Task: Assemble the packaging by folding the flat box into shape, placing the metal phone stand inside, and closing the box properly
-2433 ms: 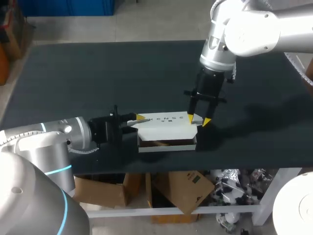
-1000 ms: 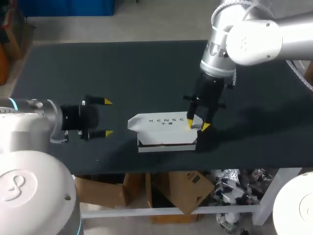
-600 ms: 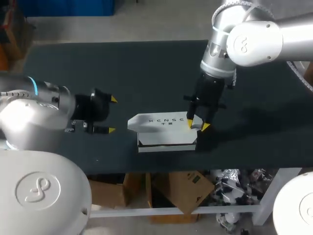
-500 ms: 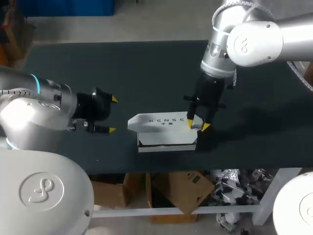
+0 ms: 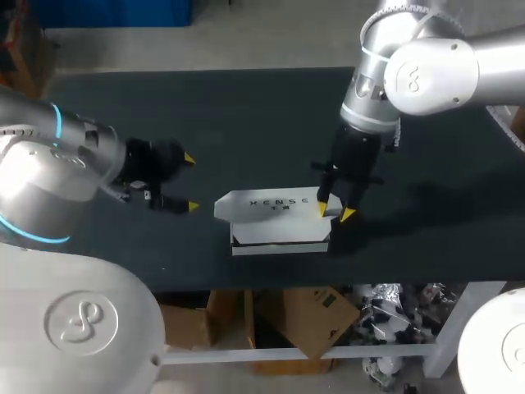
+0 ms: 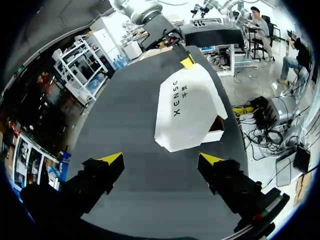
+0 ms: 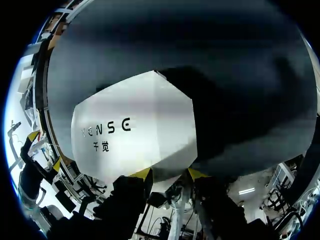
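The white box [image 5: 279,234] stands near the table's front edge, its printed lid [image 5: 269,203] lying over it. My right gripper [image 5: 335,211] points down at the box's right end, part open at the lid's edge there. In the right wrist view the lid [image 7: 135,120] spreads ahead of that gripper [image 7: 169,175], with a white edge between its tips. My left gripper [image 5: 190,182] hovers open to the left of the box, clear of it. In the left wrist view the box [image 6: 187,107] lies ahead of the open left gripper [image 6: 161,160], with a dark gap under the lid. No phone stand shows.
The black table [image 5: 205,115] stretches bare behind and to both sides of the box. Its front edge [image 5: 271,275] runs close below the box.
My left gripper has drawn back to the left, away from the box's left end, and then shifted slightly towards the rear. The lid has settled lower. My right gripper has hardly moved.
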You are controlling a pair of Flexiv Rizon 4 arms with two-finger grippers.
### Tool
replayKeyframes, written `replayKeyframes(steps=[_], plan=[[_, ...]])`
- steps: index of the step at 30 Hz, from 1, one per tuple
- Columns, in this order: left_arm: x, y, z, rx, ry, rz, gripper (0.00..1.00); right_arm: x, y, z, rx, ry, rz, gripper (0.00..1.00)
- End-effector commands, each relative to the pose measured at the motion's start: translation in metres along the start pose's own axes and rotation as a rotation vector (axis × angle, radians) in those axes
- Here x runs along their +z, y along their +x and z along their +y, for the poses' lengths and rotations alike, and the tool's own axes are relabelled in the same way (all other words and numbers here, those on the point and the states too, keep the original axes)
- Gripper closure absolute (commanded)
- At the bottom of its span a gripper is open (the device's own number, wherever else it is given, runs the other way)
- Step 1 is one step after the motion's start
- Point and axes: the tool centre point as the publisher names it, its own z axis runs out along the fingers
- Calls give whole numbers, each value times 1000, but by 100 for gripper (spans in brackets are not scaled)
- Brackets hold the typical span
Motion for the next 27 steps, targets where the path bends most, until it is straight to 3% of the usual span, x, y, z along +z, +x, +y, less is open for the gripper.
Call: replayKeyframes(steps=[1, 4, 27], plan=[[-3, -21, -15, -258, -143, 331, 0, 2, 0, -1, 1, -3, -2, 56], [-1, -29, -19, -430, -242, 362, 0, 2, 0, -1, 2, -4, -1, 56], [-1, -29, -19, -430, -242, 362, 0, 6, -4, 2, -4, -8, 34, 57]])
